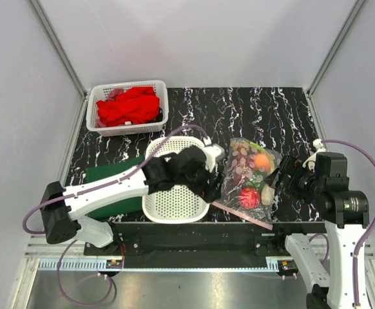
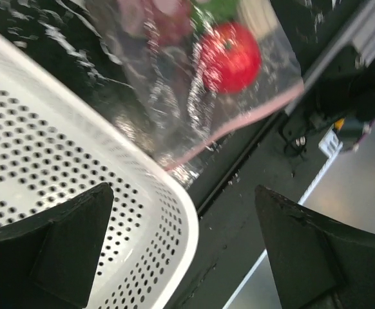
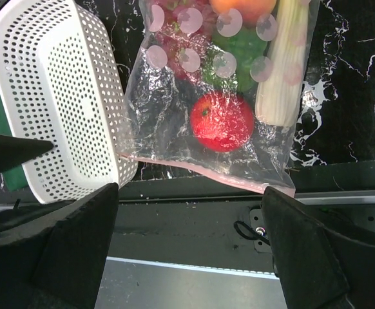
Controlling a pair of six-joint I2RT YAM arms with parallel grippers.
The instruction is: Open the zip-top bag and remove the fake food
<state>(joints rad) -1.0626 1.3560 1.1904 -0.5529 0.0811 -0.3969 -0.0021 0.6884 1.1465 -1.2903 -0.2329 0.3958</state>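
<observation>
The clear zip-top bag (image 1: 239,183) lies flat near the table's front edge, its pinkish zip strip (image 1: 242,214) towards the arms and shut. Inside are a red apple (image 1: 249,197), an orange peach (image 1: 261,160), purple grapes (image 1: 240,168), a green pepper (image 3: 236,58) and a leek (image 3: 284,64). My left gripper (image 1: 212,187) is open and empty, over the white basket's right rim, just left of the bag (image 2: 174,84). My right gripper (image 1: 276,180) is open and empty at the bag's right edge; in its own view (image 3: 191,225) the strip (image 3: 207,172) lies just ahead of the jaws.
An empty white perforated basket (image 1: 158,206) sits left of the bag, under my left arm. A second white basket (image 1: 97,125) with a red cloth (image 1: 128,106) stands at the back left. A green cloth (image 1: 104,177) lies at the left. The metal rail (image 1: 194,262) runs along the front.
</observation>
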